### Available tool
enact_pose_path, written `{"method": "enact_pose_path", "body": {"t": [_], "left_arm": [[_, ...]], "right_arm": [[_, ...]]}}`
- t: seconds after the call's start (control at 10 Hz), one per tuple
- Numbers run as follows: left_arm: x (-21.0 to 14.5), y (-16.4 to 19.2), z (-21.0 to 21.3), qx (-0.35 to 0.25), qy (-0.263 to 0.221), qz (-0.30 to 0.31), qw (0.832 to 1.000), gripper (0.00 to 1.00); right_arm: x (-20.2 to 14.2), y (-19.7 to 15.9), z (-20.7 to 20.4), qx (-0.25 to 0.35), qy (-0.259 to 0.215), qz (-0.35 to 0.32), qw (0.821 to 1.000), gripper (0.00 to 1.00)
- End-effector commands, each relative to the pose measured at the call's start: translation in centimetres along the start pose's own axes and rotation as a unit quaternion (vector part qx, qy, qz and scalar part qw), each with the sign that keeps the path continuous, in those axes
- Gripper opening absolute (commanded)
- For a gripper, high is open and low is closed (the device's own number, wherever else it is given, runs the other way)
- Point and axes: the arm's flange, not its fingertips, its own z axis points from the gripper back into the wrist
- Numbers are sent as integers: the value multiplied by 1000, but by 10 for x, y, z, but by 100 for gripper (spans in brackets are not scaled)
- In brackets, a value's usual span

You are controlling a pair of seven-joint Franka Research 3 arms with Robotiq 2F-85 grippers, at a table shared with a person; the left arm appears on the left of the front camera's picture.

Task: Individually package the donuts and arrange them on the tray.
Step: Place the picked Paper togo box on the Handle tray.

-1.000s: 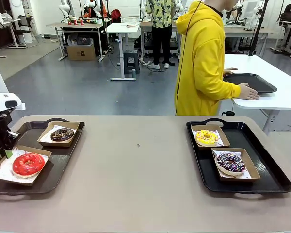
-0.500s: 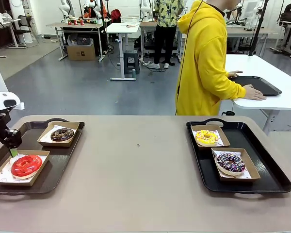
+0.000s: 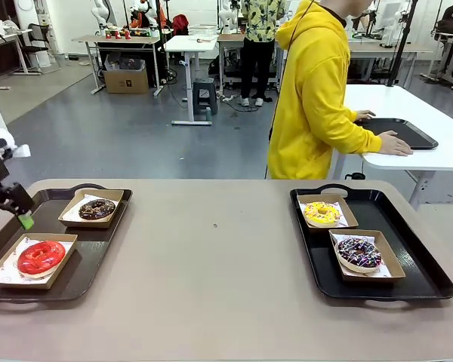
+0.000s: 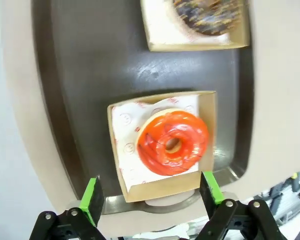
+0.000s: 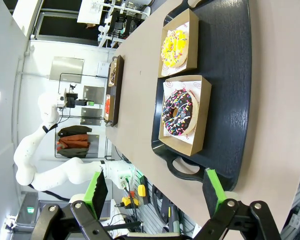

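On the left black tray (image 3: 98, 249) a red donut (image 3: 40, 256) lies in a paper-lined box, with a dark chocolate donut (image 3: 97, 209) boxed behind it. My left gripper (image 3: 6, 220) hangs open above that tray's left edge, holding nothing. In the left wrist view the left gripper (image 4: 151, 195) is spread wide over the red donut (image 4: 172, 142), and the chocolate donut (image 4: 210, 15) sits at the top. The right tray (image 3: 408, 256) holds a yellow donut (image 3: 322, 213) and a sprinkled donut (image 3: 359, 253). My right gripper (image 5: 155, 190) is open, off to the side of the right tray.
A person in a yellow hoodie (image 3: 317, 98) stands beyond the far edge, turned away, hands on a black tray (image 3: 404, 130) on a white side table. Bare tan tabletop (image 3: 211, 264) stretches between the two trays.
My left gripper has opened and let go of the red donut's box, then risen clear of it. The box now lies flat on the tray. The right arm has not moved.
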Motion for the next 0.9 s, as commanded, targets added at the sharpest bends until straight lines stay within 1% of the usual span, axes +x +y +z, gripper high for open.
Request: {"method": "enact_pose_path", "body": {"t": [0.0,0.1,0.2,0.3,0.4,0.5,0.6,0.7,0.8], "left_arm": [[2,28,37,-124,-45,-35,991,100],[1,48,57,-170,-67,-35,983,100],[-3,74,76,-207,-76,-22,975,100],[-7,105,94,-245,-93,2,965,100],[-13,143,106,-290,-112,34,950,100],[-22,174,108,-325,-127,58,935,100],[-31,202,104,-362,-119,84,921,100],[-41,227,95,-391,-123,100,907,100],[-53,245,84,-414,-130,99,895,100]], "right_arm": [[-2,3,0,5,-4,3,1000,100],[-2,3,0,5,-4,3,1000,100],[-2,3,0,5,-4,3,1000,100],[-2,3,0,5,-4,3,1000,100],[-2,3,0,5,-4,3,1000,100],[-2,3,0,5,-4,3,1000,100],[-2,3,0,5,-4,3,1000,100],[-2,3,0,5,-4,3,1000,100],[-2,3,0,5,-4,3,1000,100]]}}
